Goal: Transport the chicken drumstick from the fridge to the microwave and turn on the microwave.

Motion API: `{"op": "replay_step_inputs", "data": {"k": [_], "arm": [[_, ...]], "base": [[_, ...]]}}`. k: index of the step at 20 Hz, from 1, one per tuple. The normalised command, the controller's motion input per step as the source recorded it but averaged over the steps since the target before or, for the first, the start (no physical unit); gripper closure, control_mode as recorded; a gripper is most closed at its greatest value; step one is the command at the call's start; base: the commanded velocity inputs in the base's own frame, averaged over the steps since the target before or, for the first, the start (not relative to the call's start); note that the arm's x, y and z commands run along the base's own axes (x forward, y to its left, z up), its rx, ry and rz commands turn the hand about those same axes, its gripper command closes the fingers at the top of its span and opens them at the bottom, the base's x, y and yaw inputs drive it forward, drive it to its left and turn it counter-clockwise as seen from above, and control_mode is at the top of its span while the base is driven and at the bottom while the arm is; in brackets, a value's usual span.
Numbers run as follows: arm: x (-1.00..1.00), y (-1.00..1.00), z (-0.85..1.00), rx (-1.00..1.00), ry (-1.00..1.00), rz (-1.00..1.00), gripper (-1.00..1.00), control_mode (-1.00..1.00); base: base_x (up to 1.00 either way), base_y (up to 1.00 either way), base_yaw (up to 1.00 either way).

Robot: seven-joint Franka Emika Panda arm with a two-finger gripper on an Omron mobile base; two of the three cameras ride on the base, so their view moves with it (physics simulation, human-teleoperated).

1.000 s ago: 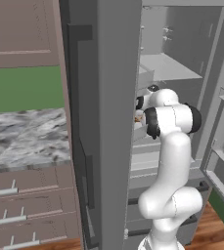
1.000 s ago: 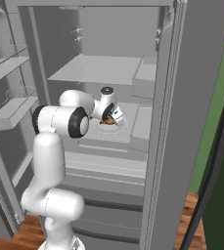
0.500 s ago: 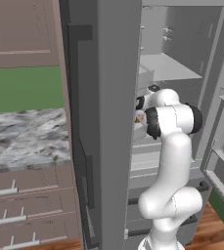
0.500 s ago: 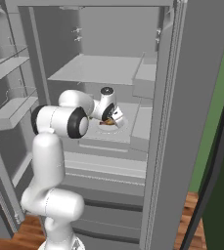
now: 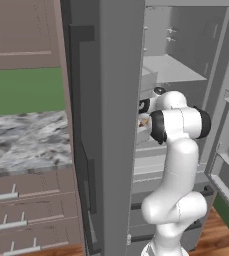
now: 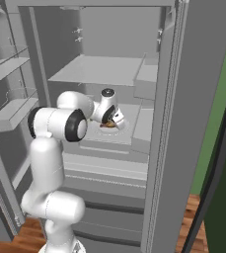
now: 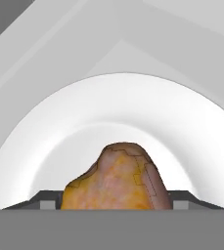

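The chicken drumstick [image 7: 116, 178] lies on a white plate [image 7: 59, 136] on a middle shelf of the open fridge [image 6: 109, 64], with the gripper [image 6: 112, 120] lowered over it, its fingertips [image 7: 45, 201] flanking the meat, though actual clamping cannot be told.

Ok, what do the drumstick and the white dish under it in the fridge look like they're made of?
Chicken drumstick: cooked meat, going by its mottled golden-orange, lumpy, matte skin. White dish: probably glazed ceramic or plastic; it is smooth, evenly white and softly shaded, which leaves either open.
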Motion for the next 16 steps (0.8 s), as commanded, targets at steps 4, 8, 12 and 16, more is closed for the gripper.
{"op": "replay_step_inputs", "data": {"k": [4,8,12,16], "arm": [[-0.15,-0.02,0.18,0.00,-0.07,0.00,1.00,-1.00],[-0.19,0.00,0.21,0.00,-0.06,-0.01,1.00,-1.00],[-0.25,0.00,0.15,0.00,-0.03,-0.02,1.00,-1.00],[-0.25,0.00,0.19,0.00,0.00,-0.01,1.00,-1.00]], "base": [[0.00,0.00,0.00],[0.00,0.00,0.00],[0.00,0.00,0.00],[0.00,0.00,0.00]]}}
